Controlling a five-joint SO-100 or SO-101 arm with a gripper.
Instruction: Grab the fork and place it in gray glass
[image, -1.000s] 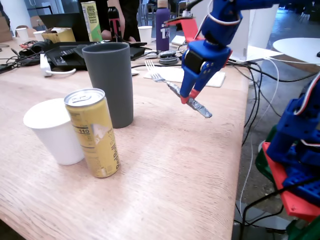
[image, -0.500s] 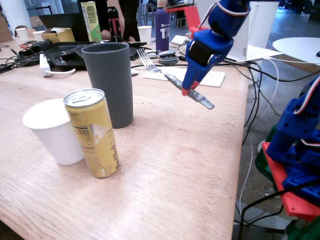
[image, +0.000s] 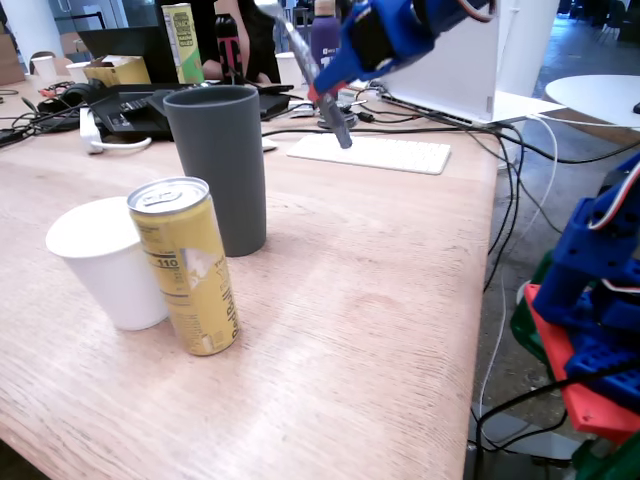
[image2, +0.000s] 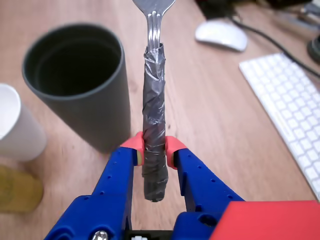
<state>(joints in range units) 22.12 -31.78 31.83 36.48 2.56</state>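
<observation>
The gripper (image2: 154, 150) pinched the fork (image2: 154, 125) by its taped handle, mid-carry; the gray glass (image2: 80, 85) stood ahead-left; next, probably, centring over its mouth.

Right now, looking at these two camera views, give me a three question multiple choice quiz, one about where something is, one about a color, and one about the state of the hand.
1. In the fixed view, where is the yellow can?
A. Between the white cup and the gray glass, in front
B. Inside the gray glass
C. On the keyboard

2. What colour are the hand's fingertips?
A. Green
B. Red
C. White

3. What is the hand doing?
A. Open and empty
B. Shut on the fork
C. Shut on the white cup

Answers:
1 A, the can stands on the table in front, between cup and glass.
2 B, the wrist view shows red tips on blue fingers.
3 B, both tips press the fork's taped handle, held above the table.
</observation>
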